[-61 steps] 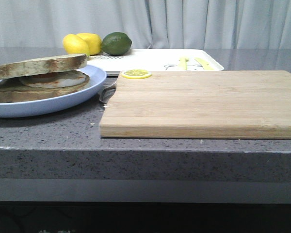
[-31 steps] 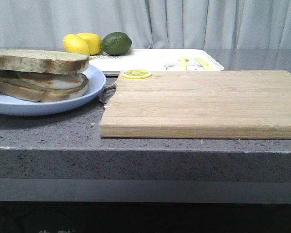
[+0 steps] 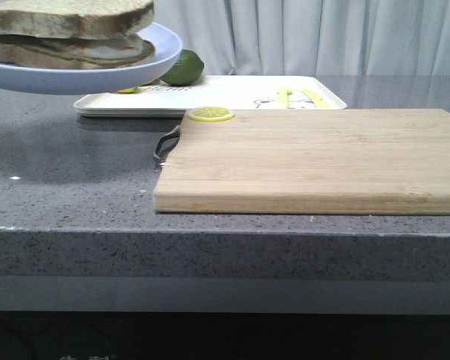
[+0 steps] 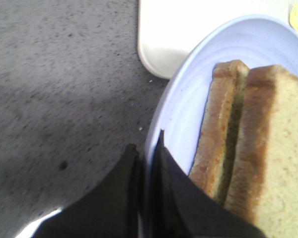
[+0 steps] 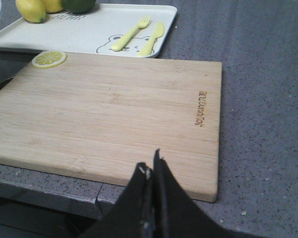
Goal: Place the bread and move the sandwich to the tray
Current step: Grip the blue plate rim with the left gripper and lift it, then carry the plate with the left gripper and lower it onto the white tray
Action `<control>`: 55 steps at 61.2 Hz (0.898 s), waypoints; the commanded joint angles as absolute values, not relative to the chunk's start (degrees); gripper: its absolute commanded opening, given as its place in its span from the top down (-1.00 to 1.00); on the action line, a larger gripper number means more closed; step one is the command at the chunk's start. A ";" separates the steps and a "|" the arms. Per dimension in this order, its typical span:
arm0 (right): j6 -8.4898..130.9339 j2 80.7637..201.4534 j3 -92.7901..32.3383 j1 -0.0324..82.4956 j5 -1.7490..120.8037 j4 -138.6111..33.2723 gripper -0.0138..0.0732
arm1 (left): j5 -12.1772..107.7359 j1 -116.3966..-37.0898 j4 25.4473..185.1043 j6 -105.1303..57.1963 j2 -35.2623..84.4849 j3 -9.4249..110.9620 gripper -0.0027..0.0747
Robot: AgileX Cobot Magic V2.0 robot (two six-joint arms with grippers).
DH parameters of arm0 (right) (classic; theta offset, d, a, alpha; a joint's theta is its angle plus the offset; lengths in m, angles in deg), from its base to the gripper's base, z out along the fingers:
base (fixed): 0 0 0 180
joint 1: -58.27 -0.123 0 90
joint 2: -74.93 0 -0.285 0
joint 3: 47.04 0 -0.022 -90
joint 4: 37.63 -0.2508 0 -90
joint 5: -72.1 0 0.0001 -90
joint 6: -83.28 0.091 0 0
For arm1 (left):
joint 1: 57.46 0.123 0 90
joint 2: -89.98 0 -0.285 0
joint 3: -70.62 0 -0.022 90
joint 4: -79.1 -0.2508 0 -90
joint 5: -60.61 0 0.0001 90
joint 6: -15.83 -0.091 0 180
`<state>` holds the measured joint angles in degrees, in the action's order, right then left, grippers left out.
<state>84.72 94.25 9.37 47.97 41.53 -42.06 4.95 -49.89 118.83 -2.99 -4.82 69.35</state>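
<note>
The pale blue plate [image 3: 97,71] hangs in the air at the top left of the front view, above the counter near the tray's left end. On it lies the sandwich [image 3: 67,34], with the bread [image 3: 75,13] as its top slice. In the left wrist view my left gripper [image 4: 146,148] is shut on the plate's rim [image 4: 171,106], with the sandwich [image 4: 248,144] just beyond the fingers. The white tray [image 3: 240,94] lies at the back of the counter; it also shows in the right wrist view [image 5: 79,29]. My right gripper [image 5: 150,166] is shut and empty above the cutting board's near edge.
A wooden cutting board [image 3: 315,157] fills the middle and right of the counter, with a lemon slice [image 3: 211,114] at its far left corner. The tray holds a lime [image 3: 183,67], lemons [image 5: 32,9] and a yellow fork and knife [image 5: 139,34]. The counter's front edge is close.
The plate with the sandwich has risen from the counter at the left and now hangs well above it. The lemons behind it are now mostly hidden. The right arm has not moved.
</note>
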 commanded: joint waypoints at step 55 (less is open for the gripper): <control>84.61 94.84 8.09 48.27 46.56 -41.93 0.82 | -11.42 -62.33 116.64 20.56 -59.19 152.50 0.98</control>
